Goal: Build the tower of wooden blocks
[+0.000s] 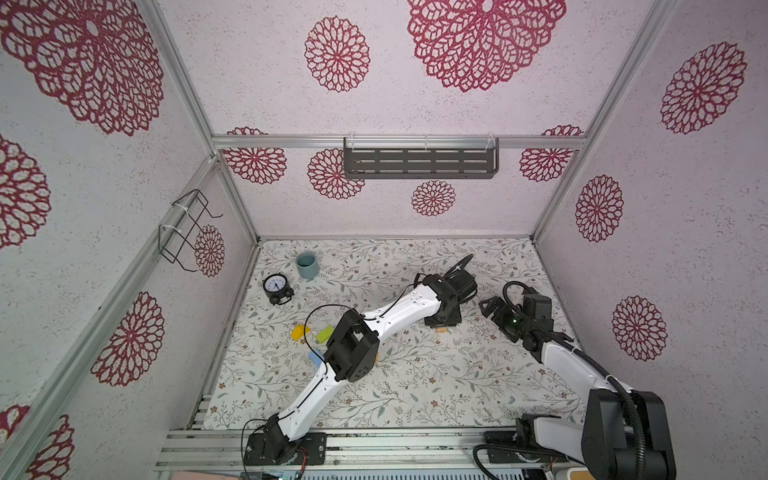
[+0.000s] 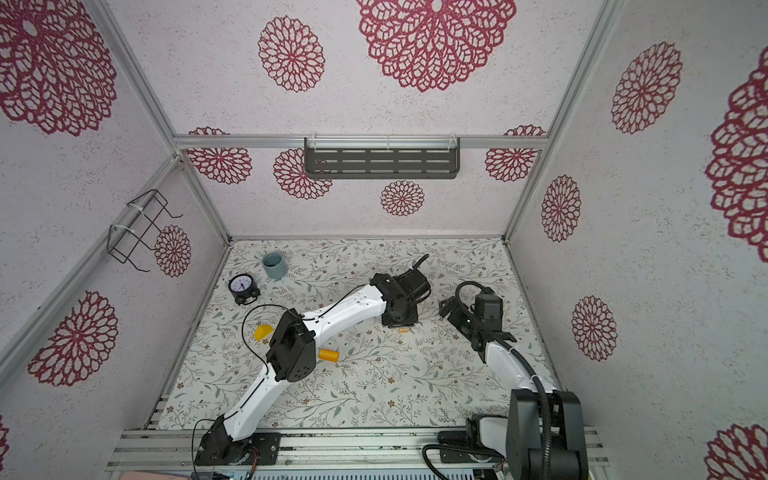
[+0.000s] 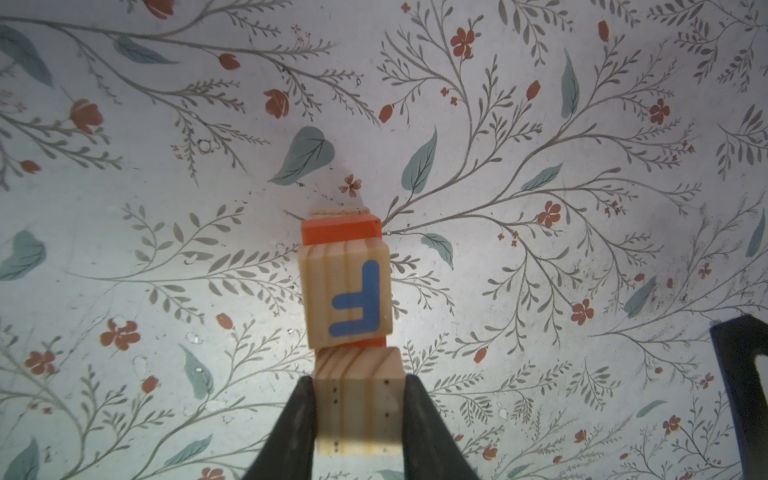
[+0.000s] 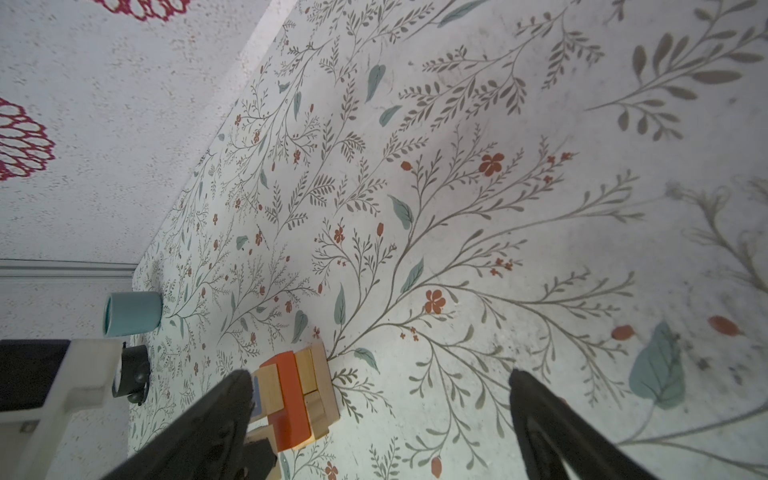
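Observation:
In the left wrist view my left gripper is shut on a plain wooden cube, one finger on each side. Just beyond it stands the tower: a letter cube with a blue F on an orange block, over a wooden base. The held cube sits right beside the F cube, over the orange block; whether it touches I cannot tell. My right gripper stands open just right of the tower. In a top view the left gripper hides the tower. Loose yellow, green and light blue blocks lie under the left arm, with an orange cylinder.
A grey-blue cup and a black alarm clock stand at the back left of the floral mat. A dark shelf hangs on the back wall and a wire rack on the left wall.

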Motion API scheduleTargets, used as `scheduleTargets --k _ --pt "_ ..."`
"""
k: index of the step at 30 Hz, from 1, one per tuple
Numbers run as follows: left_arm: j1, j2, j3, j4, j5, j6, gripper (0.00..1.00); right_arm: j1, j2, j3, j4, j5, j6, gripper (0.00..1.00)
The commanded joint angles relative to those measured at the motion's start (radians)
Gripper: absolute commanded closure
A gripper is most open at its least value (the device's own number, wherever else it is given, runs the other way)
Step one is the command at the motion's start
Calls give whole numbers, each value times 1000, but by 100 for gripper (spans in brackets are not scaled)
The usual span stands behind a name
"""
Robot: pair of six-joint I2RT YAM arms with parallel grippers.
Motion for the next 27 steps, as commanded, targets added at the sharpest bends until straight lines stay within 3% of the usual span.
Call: scheduleTargets --k 1,27 --pt "17 13 22 10 -2 -1 67 -5 -2 -8 29 -19 19 1" --pt "25 27 34 16 13 1 67 -5 5 -7 33 -23 21 1"
